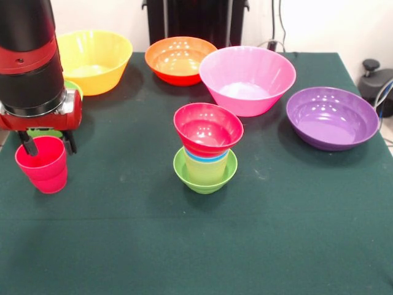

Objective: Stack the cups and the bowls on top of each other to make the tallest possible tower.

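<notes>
From the front, the job looks partway done: the tower (207, 150) stands in the middle of the green table (196, 246). A small lime-green bowl (205, 178) is at the bottom, a pale yellow cup (207, 167) sits in it, a thin blue rim (206, 157) shows above that, and a small red bowl (208, 129) sits on top, tipped a little toward us. The step going on now seems to be getting the red cup (43, 165), which stands alone near the left edge, well apart from the tower. The gripper (46, 142) hangs right at the cup's back rim, with one dark finger (27, 146) over the cup's open mouth and the other by the right side of the rim. The fingers look spread apart and are not squeezing the cup yet. I think the next move is to go down a bit, pinch the cup, lift it and carry it over to the tower. At the back wait the big yellow bowl (95, 60), the orange bowl (180, 59), the pink bowl (247, 78) and the purple bowl (332, 117). A bit of green bowl (75, 87) peeks out behind the arm. There is no other view to look at.
</notes>
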